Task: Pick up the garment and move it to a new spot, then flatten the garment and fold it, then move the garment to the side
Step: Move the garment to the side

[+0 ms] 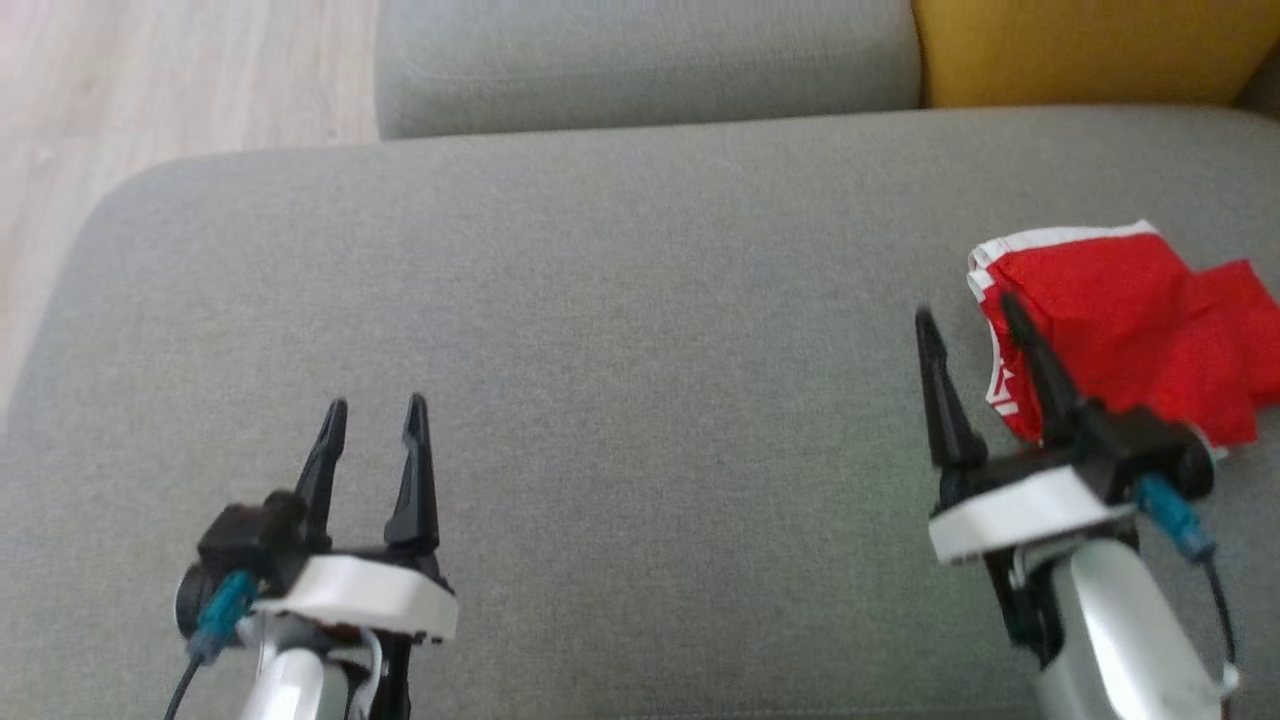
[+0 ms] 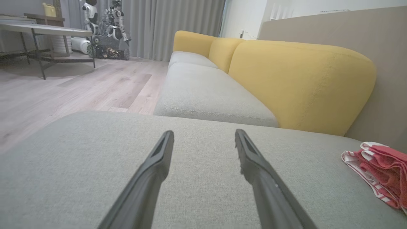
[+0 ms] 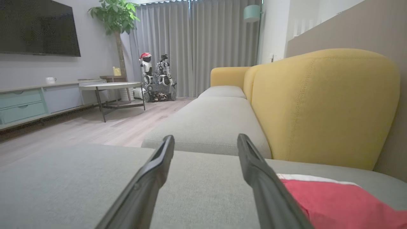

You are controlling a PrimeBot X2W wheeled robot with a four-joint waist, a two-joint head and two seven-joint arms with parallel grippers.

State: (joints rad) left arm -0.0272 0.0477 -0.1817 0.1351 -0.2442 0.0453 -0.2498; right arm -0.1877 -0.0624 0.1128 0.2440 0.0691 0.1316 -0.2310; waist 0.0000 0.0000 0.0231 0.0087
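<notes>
The red garment lay folded at the right side of the grey seat cushion, its long axis running left to right and its white-trimmed edge turned left. The right hand hovered just beside that edge, fingers spread, while the left hand, also spread, hung at the near left. A broad stretch of cushion ran between them to its rounded left edge, and the yellow backrest stood beyond the garment.

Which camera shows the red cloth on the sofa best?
The head view: the red garment lies almost whole, seen from above. The left wrist view catches its layered edge at far right; the right wrist view, one near corner.
</notes>
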